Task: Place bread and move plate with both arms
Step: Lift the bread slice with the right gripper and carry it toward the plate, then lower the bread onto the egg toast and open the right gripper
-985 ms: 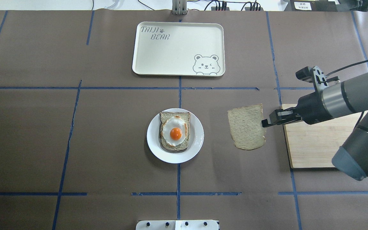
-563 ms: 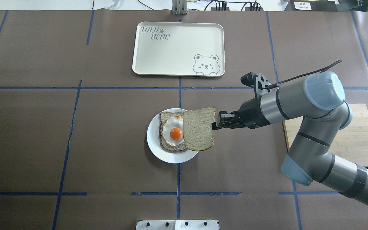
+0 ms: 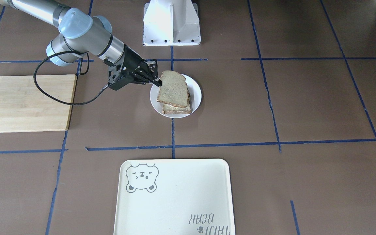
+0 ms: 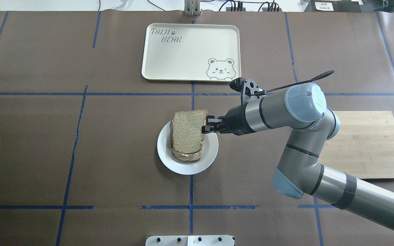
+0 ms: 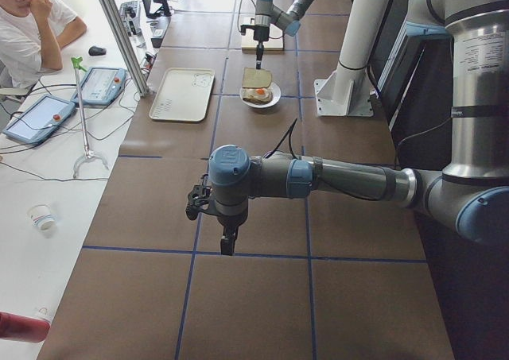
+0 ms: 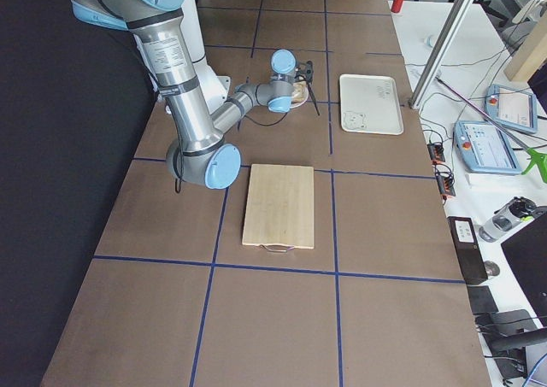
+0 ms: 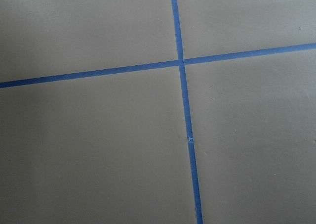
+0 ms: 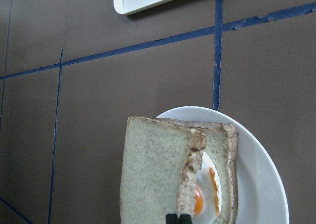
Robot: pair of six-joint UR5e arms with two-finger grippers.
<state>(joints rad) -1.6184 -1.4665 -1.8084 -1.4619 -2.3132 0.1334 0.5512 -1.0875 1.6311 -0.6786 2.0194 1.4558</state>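
You've got the right arm [image 4: 286, 112] over the table [image 4: 80, 153], tray [image 4: 190, 54] and wooden board [image 4: 364, 143] well apart from the plate [image 4: 169, 160], bread [image 4: 188, 131] tilted over the egg slice [image 4: 186, 156] there, right gripper [image 4: 206, 125] clamped on its crust edge (left gripper [image 5: 227, 247]: empty, can't tell whether open or closed).

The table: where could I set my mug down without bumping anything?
The whole stretch left of the plate and the tray shows bare brown cover in the overhead view. The tray's surface is bare too. It is crowded right of the plate: the right pincer grips the bread there, and its arm reaches over from the wooden board.
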